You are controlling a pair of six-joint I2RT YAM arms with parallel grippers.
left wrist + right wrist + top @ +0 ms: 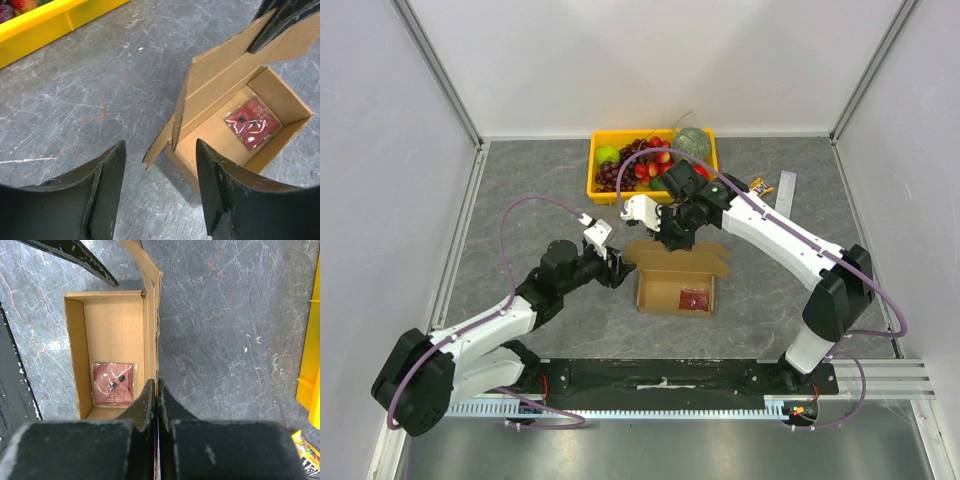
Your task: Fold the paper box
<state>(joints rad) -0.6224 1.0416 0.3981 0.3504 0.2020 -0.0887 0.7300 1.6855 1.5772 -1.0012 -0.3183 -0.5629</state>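
Observation:
The paper box [675, 290] is a brown carton lying open at the table's middle, with a small dark-red packet [695, 298] inside. Its lid flap [678, 256] stands up along the far side. My right gripper [675, 238] is shut on the lid's upper edge; in the right wrist view its fingertips [150, 392] pinch the cardboard [152, 315] above the box floor [115, 330] and packet [112, 384]. My left gripper [616, 268] is open and empty just left of the box; in the left wrist view its gap [160, 167] faces the box's near corner and side flap [165, 137].
A yellow tray [600, 190] of fruit stands behind the box and also shows in the left wrist view [50, 22]. A ruler [786, 193] and a snack packet [760, 187] lie to the tray's right. White walls enclose the table.

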